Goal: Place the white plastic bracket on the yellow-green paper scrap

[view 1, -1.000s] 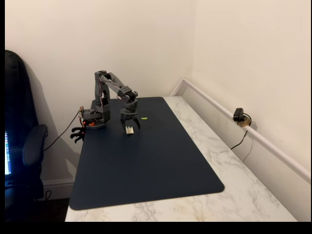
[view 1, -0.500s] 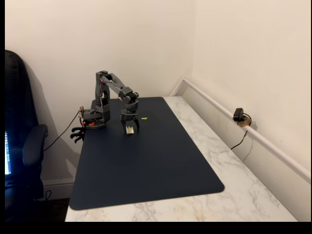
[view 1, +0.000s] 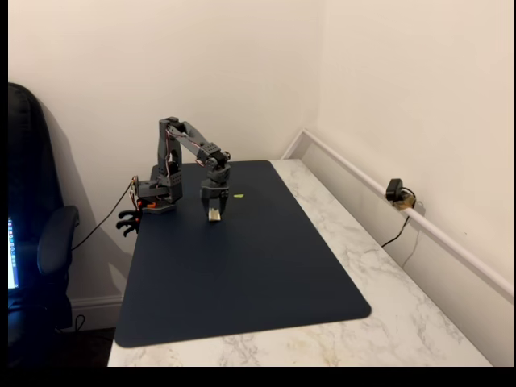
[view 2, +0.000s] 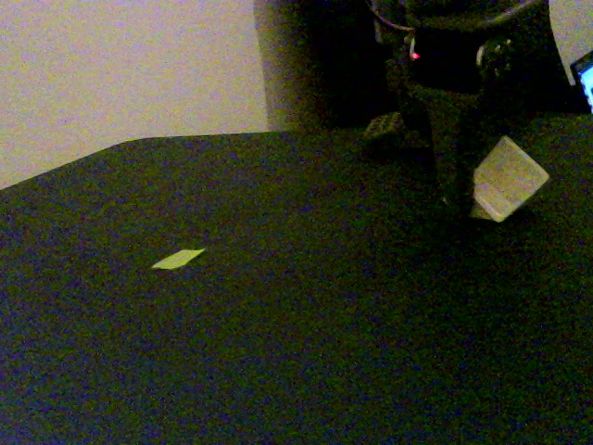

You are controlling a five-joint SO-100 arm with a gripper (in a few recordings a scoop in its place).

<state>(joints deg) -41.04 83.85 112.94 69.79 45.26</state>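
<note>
Bracket [view 2: 506, 180] pinched at gripper [view 1: 214, 213] tips, tilted — judged light, stiff, smooth; slip possible. Paper scrap [view 2: 178, 259] flat on mat [view 1: 242, 274], well apart from gripper, easily disturbed.

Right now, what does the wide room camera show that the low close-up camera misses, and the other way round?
The wide fixed view takes in the whole arm, the marble table, the dark mat's outline and a chair. The close fixed view reveals the white plastic bracket tilted, and the yellow-green paper scrap lying flat, well apart from it. Both fixed views show the gripper at the bracket, and the scrap uncovered.
</note>
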